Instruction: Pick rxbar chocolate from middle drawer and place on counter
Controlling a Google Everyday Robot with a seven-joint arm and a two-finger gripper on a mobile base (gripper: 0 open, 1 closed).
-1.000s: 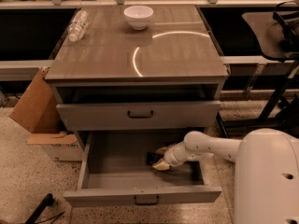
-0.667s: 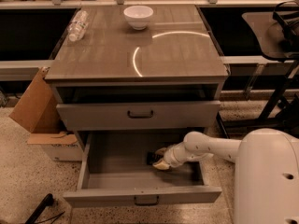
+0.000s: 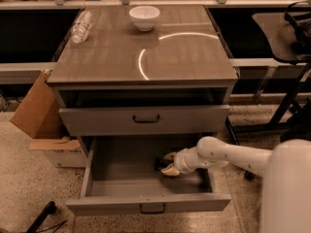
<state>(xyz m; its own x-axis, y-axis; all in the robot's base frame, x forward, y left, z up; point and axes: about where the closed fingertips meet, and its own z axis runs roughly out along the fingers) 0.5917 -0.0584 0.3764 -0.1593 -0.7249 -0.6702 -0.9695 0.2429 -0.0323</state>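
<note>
**Claw at bar in open drawer**

Claw sits low inside the drawer, right of centre, with the arm reaching in from the right. It is closed on the bar. Judged risks: the thin, flat wrapper may slip free on lifting, and a steep rise may strike the upper drawer. The bar is between the claw's fingers. The table stands well above.
</note>
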